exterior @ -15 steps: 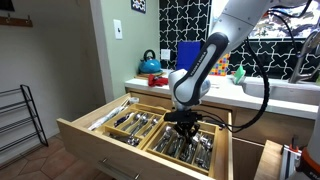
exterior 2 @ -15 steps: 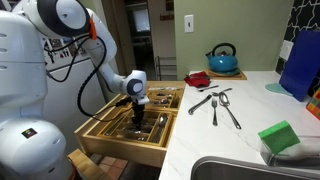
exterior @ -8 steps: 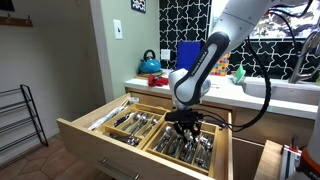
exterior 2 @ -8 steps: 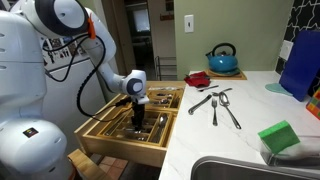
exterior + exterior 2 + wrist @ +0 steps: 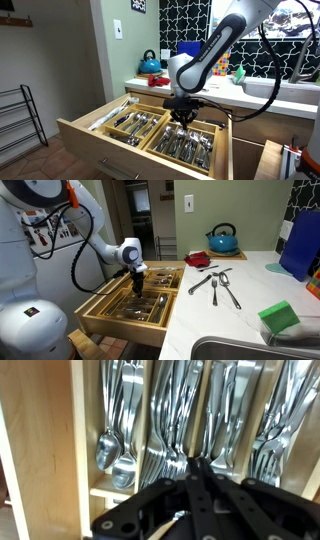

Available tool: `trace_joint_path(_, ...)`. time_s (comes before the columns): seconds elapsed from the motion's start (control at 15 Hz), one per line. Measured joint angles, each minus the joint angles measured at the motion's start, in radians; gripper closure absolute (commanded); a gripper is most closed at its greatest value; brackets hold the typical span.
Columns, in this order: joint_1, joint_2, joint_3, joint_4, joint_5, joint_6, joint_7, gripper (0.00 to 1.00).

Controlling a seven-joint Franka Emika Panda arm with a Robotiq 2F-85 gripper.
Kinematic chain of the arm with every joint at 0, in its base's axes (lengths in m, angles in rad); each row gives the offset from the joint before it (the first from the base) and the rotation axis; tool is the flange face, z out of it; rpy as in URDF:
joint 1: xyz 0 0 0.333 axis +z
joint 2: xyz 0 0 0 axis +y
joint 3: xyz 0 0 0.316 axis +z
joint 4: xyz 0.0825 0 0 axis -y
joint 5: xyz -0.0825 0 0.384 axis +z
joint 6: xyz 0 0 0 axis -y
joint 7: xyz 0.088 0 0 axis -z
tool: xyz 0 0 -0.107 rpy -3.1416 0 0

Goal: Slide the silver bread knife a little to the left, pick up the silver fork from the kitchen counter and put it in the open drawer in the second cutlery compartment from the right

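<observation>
In the wrist view the gripper [image 5: 196, 468] is dark and blurred, its base cut off by the bottom edge; it hides the lower cutlery [image 5: 170, 410]. In both exterior views the pieces in the drawer [image 5: 100, 145] [image 5: 120, 322] are small, but some can be told apart.

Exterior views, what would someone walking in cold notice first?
The white arm holds its gripper over an open wooden drawer packed with silver cutlery in compartments. On the counter beside it lie a few loose utensils. A blue kettle stands behind them near the wall, and a green sponge sits nearer the camera.
</observation>
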Motion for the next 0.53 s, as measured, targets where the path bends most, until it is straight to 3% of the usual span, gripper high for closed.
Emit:
trace_joint_path(0.27, -0.013, -0.142, 0.002, -0.052, -0.105, -0.077, -0.139, 0.38)
trace_joint_path(0.53, -0.075, -0.363, -0.001, -0.14, -0.162, -0.182, -0.402, 0.09)
